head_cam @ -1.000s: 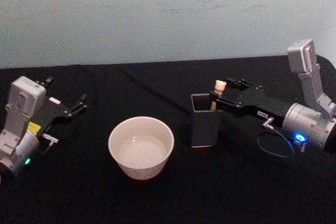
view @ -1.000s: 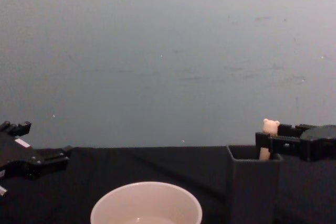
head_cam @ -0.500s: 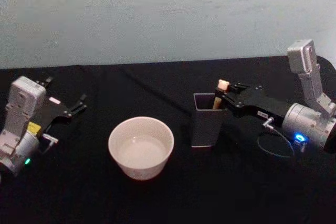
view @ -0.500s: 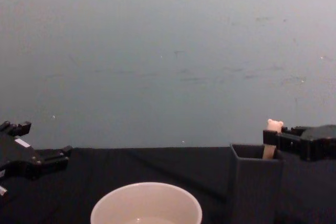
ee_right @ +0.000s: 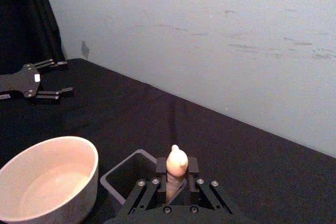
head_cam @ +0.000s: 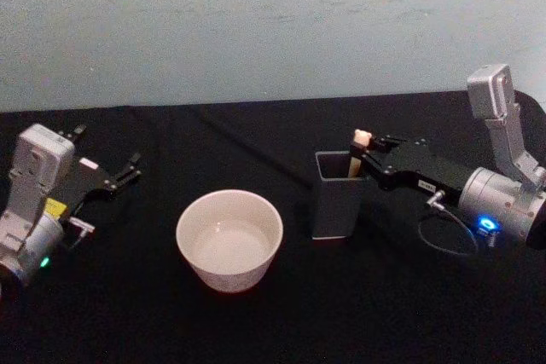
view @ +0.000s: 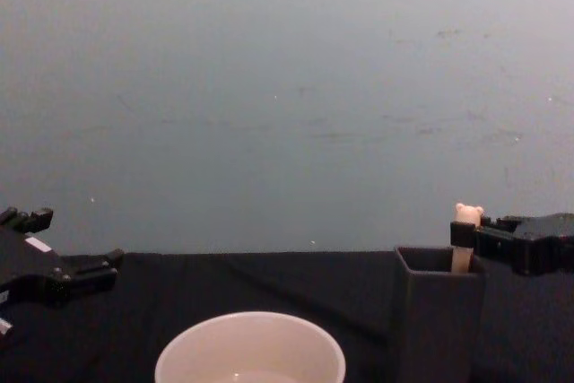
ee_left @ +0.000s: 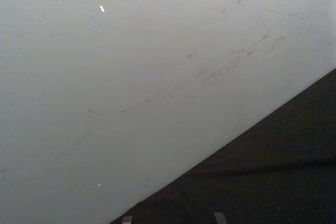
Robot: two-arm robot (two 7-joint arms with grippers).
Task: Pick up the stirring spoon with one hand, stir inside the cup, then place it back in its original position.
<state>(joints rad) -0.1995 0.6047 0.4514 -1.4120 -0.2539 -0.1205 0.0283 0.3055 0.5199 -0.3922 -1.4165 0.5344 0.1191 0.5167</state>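
Observation:
The stirring spoon point(head_cam: 359, 143) stands upright in the dark grey square holder point(head_cam: 333, 202), its original position. Its cream bear-head handle point(view: 465, 215) pokes above the rim, and its bowl is hidden inside. My right gripper point(head_cam: 356, 160) reaches in from the right and is shut on the handle point(ee_right: 177, 161) just above the holder's mouth point(ee_right: 127, 176). The wide cream cup point(head_cam: 229, 238) sits left of the holder, apart from it, and looks empty. My left gripper point(head_cam: 126, 171) is parked open at the far left.
Black cloth covers the table point(head_cam: 281, 321) up to a pale wall behind. A thin cable point(head_cam: 445, 232) loops beside the right wrist. In the right wrist view the cup point(ee_right: 48, 182) lies near the holder and the left gripper point(ee_right: 46, 78) farther off.
The right gripper has closed, and the spoon handle and the holder have shifted slightly to the right. The left arm has not moved.

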